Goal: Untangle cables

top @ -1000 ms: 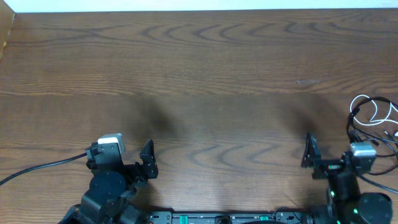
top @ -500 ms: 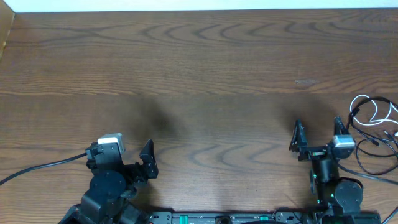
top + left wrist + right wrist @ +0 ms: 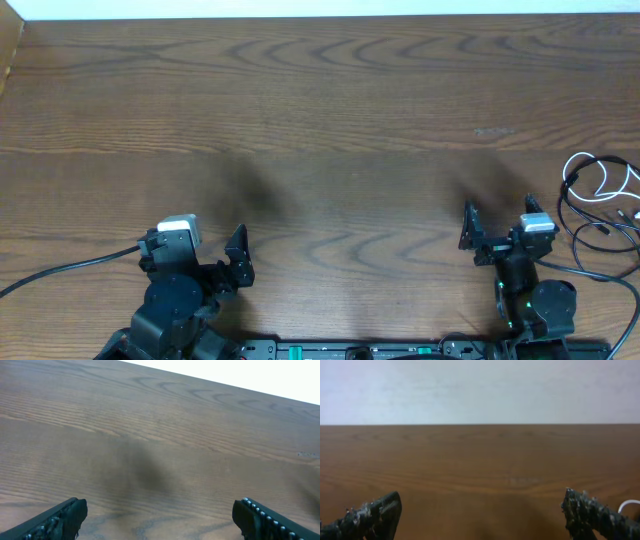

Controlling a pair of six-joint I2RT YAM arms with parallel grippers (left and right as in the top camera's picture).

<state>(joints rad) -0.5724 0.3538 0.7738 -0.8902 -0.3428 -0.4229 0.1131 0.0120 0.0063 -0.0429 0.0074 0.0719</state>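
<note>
Two cables (image 3: 598,196) near right gripper (image 3: 498,222)

My left arm (image 3: 172,300), at 7 o'clock from above, is black with round joints and a small grey-white left box (image 3: 180,232) on top. A thick black cable (image 3: 60,270) runs off it toward 9 o'clock. My right arm (image 3: 535,300), at 5 o'clock, is black too, with a right box (image 3: 537,224) and tiny green lights (image 3: 501,287). My left fingers (image 3: 265,520) are black with little ridges. My right fingers (image 3: 370,517) look rough and speckled.
</note>
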